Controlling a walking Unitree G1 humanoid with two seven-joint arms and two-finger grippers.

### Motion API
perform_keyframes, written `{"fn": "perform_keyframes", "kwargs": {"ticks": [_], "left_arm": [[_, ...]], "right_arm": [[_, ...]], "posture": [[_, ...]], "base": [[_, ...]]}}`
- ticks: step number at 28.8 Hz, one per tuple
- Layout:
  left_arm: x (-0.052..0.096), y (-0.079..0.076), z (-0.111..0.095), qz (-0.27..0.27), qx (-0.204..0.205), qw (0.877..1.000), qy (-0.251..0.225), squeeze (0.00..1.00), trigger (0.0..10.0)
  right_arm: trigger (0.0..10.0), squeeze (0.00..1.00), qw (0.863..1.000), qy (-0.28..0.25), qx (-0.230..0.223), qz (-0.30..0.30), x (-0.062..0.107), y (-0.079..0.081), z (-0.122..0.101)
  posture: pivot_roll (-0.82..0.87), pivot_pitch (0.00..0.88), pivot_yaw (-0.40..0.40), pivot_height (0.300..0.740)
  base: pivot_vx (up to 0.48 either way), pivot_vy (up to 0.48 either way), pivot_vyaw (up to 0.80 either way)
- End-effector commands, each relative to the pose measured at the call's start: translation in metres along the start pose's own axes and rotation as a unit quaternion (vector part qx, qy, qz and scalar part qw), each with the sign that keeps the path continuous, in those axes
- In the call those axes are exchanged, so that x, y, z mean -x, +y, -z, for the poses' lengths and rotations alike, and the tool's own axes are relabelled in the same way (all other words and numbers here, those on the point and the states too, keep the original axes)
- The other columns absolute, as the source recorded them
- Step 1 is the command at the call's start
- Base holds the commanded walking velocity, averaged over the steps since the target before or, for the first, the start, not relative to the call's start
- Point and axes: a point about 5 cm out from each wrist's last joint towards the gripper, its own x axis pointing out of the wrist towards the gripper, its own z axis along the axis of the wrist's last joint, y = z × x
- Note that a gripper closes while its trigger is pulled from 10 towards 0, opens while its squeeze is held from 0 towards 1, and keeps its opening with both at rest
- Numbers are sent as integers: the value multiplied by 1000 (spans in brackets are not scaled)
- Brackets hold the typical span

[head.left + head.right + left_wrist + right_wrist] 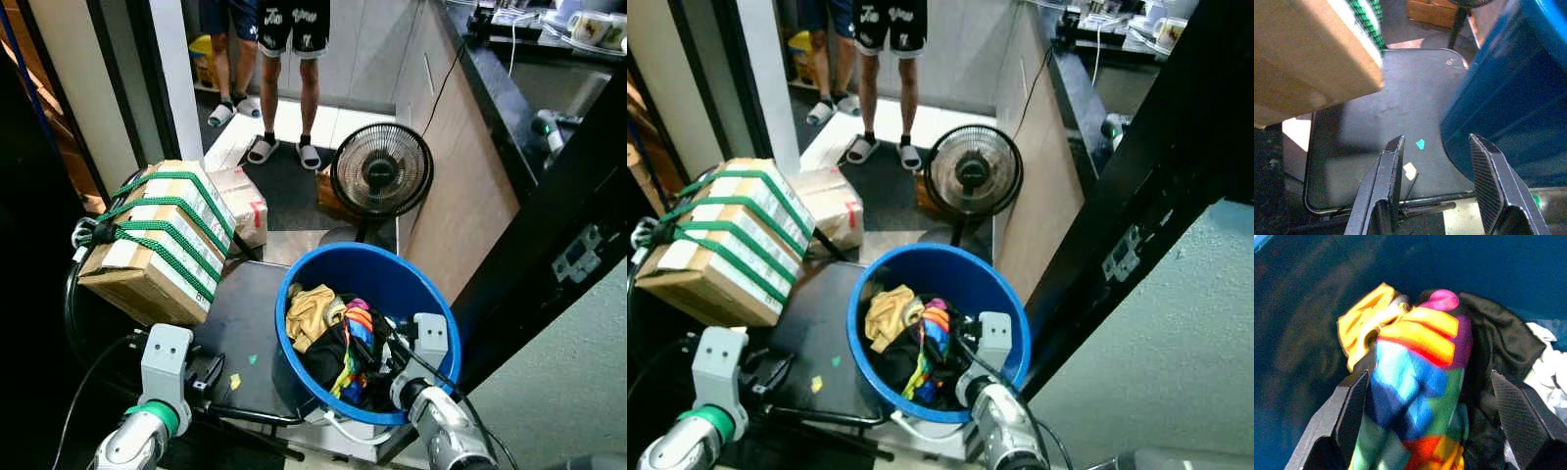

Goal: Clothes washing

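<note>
Round plastic laundry tub [323,269]: bright blue inside and out.
Crumpled cloth in tub [312,311]: mustard yellow.
Multicolour garment [1418,382]: blocks of orange, yellow, purple, blue, green, red; pink patch at one end.
Dark garment [1496,345]: black.
Pale cloth scrap [1547,364]: white.
Cardboard box [147,245]: tan, white tape bands, green cord netting.
Electric fan [381,172]: black cage.
Flat platform under tub [1396,112]: black, small teal and yellow flecks.
Left claw [1442,188]: black fingers, textured pads.

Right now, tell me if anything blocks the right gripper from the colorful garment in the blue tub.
Nothing visible does. The right gripper is open inside the blue tub, with the colorful garment lying between its fingers.
</note>
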Motion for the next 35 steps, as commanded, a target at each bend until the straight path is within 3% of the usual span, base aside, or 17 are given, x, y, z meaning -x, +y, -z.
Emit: {"fn": "perform_keyframes", "kwargs": {"ticks": [1,2,3,4,5,19,22,24,26,28,29,30,31,33,34,35], "left_arm": [[5,-4,3,13,0,1000,13,0,10000],[5,-4,3,13,0,1000,13,0,10000],[9,-4,2,18,-1,1000,14,0,10000],[13,-5,2,22,-2,1000,17,0,10000],[17,-5,2,26,-2,999,20,0,10000],[38,-14,10,54,-4,997,51,0,10000],[44,-19,13,82,-3,994,68,0,10000],[44,-19,13,82,-3,994,68,0,10000],[50,-25,15,110,1,991,82,0,10000],[50,-26,14,113,1,990,83,0,10000],[50,-26,14,115,2,990,84,0,10000],[50,-27,14,116,2,990,85,0,10000],[50,-27,14,117,2,989,86,0,10000],[51,-27,14,118,2,989,87,0,10000],[51,-27,14,118,2,989,88,0,10000],[51,-27,14,118,2,989,88,0,10000]], "right_arm": [[10000,714,1000,-6,-23,11,-5,2,-5],[10000,714,1000,-6,-23,11,-5,2,-5],[10000,322,1000,-14,-26,9,-10,6,-12],[10000,63,999,-17,-27,6,-14,9,-16],[10000,0,1000,-17,-23,1,-16,13,-19],[10000,0,999,2,-8,-31,-22,27,-15],[10000,0,997,33,23,-70,-19,38,1],[10000,0,997,33,23,-70,-19,38,1],[10000,0,992,59,38,-100,-12,47,20],[10000,0,992,61,37,-104,-11,48,23],[4275,0,991,64,37,-110,-9,49,26],[4275,0,991,65,37,-113,-9,50,28],[1451,0,991,65,36,-115,-8,51,29],[1451,0,990,66,36,-117,-8,51,30],[0,0,990,66,35,-118,-8,52,30],[0,0,990,66,35,-118,-8,52,30]], "posture": [[156,89,25,740],[156,89,25,740],[163,113,28,740],[163,113,28,740],[170,135,29,740],[196,189,29,740],[194,188,34,740],[194,188,34,740],[186,181,35,740],[186,181,35,740],[183,180,35,740],[183,180,35,740],[182,179,35,740],[182,179,35,740],[182,179,35,740],[182,179,35,740]], "base": [[0,0,0],[0,0,0],[0,0,0],[0,0,0],[0,0,0],[0,0,0],[0,0,0],[0,0,0],[0,0,0],[0,0,0],[0,0,0],[0,0,0],[0,0,0],[0,0,0],[0,0,0],[0,0,0]]}}
